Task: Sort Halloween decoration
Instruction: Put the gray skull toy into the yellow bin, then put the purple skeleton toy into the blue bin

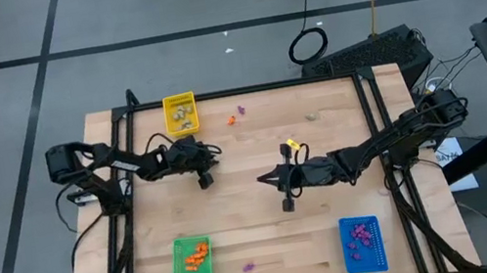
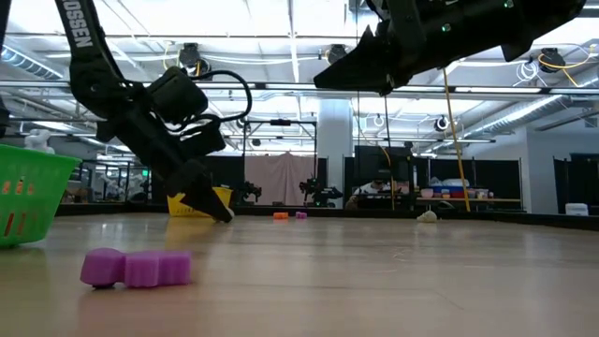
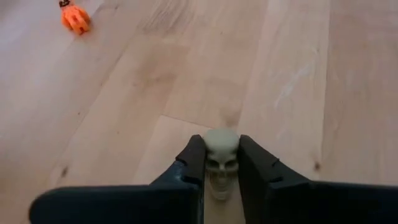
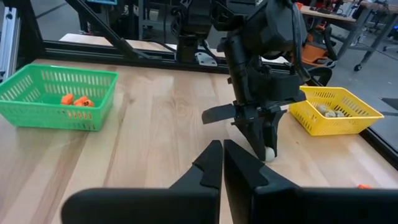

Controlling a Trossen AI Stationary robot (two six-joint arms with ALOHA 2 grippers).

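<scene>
Two dark arms are being held over the table. The left gripper is being angled down to the wood near the yellow tray, its fingers clamped on a beige-grey skull. The right gripper is being kept at mid-table, fingers pressed together, empty. Three trays are being shown: yellow with beige-grey pieces, green tray with orange ones, blue tray with purple ones. Loose trinkets are being left out: a purple piece near the green tray, and an orange trinket with a purple one beside it. Tray contents cannot be counted exactly.
</scene>
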